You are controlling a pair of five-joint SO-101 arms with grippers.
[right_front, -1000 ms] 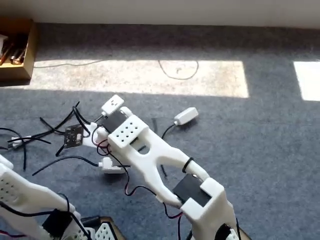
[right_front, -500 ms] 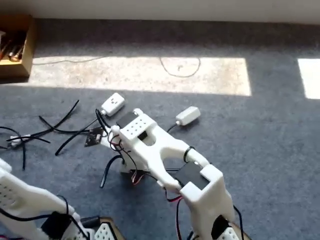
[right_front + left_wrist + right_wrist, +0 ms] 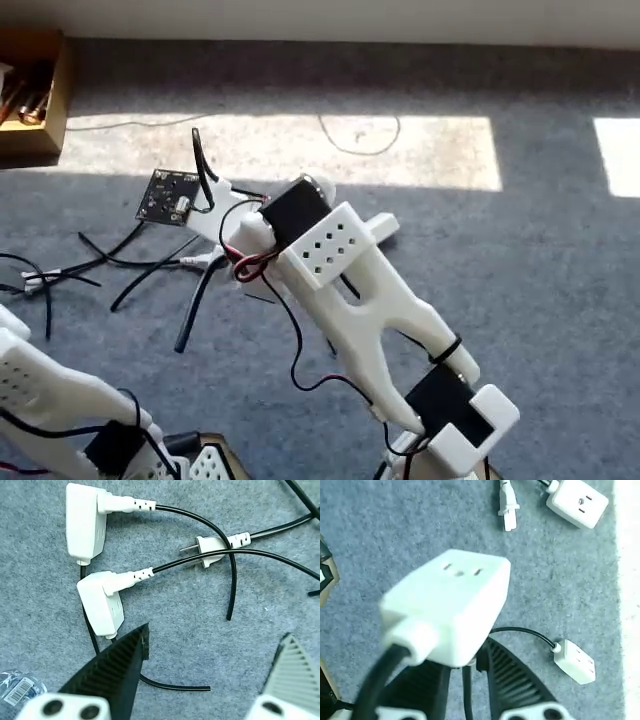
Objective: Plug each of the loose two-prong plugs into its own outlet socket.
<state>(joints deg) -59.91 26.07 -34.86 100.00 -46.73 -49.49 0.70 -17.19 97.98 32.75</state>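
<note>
Grey carpet [image 3: 520, 300] covers the floor, crossed by a sunlit strip [image 3: 420, 155], with a wooden box [image 3: 35, 95] at the far left corner. The only print is a barcode label [image 3: 15, 692] on something clear at the edge of the left wrist view, and its characters are too small to read.

The right arm [image 3: 350, 280] stretches out over the middle of the carpet and covers much of what lies beneath it. The right gripper [image 3: 465, 662] is closed on a white outlet socket [image 3: 455, 605] and holds it raised above the carpet, slots facing up. Its thick black cord runs back toward the camera. The block hides the tips of the dark fingers [image 3: 515, 685]. Below it on the carpet lie a second socket [image 3: 577, 500], a third socket [image 3: 575, 661] on a thin cord, and a loose white plug [image 3: 507, 507].

The left arm [image 3: 50, 395] sits low at the near left. The left gripper [image 3: 216, 632] hangs over the carpet with its fingers wide apart, holding nothing. Ahead of it lie two white blocks, one larger [image 3: 85, 522] and one smaller [image 3: 102, 605]. They are probably sockets, though their faces are turned away. A two-prong plug [image 3: 210, 550] rests on its side near them, with a black cord [image 3: 235, 554] crossing over it.
</note>
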